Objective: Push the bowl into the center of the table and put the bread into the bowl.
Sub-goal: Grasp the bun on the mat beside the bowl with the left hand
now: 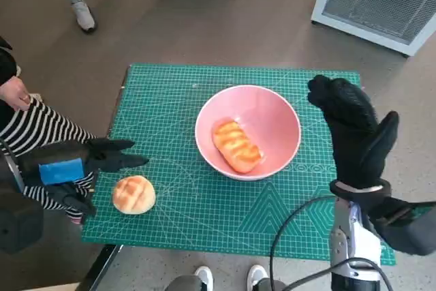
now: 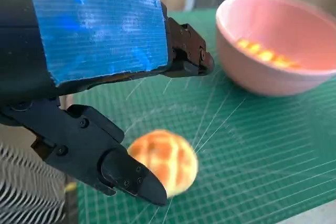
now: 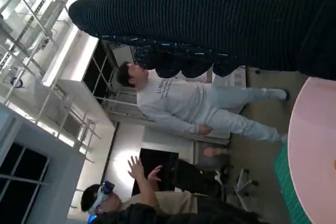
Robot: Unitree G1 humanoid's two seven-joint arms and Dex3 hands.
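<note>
The pink bowl [image 1: 248,131] sits near the middle of the green mat [image 1: 204,216] with 1 long loaf [image 1: 237,146] already in it. The round bun [image 1: 133,194] lies on the mat near its left edge, well apart from the bowl. My left hand [image 1: 76,168] hovers just beside the bun, fingers [image 2: 126,174] spread and holding nothing. My right hand [image 1: 351,127] stands spread beside the bowl's right rim, empty. I judge the bun light and soft, easily squashed, so I would cup it gently around its sides.
</note>
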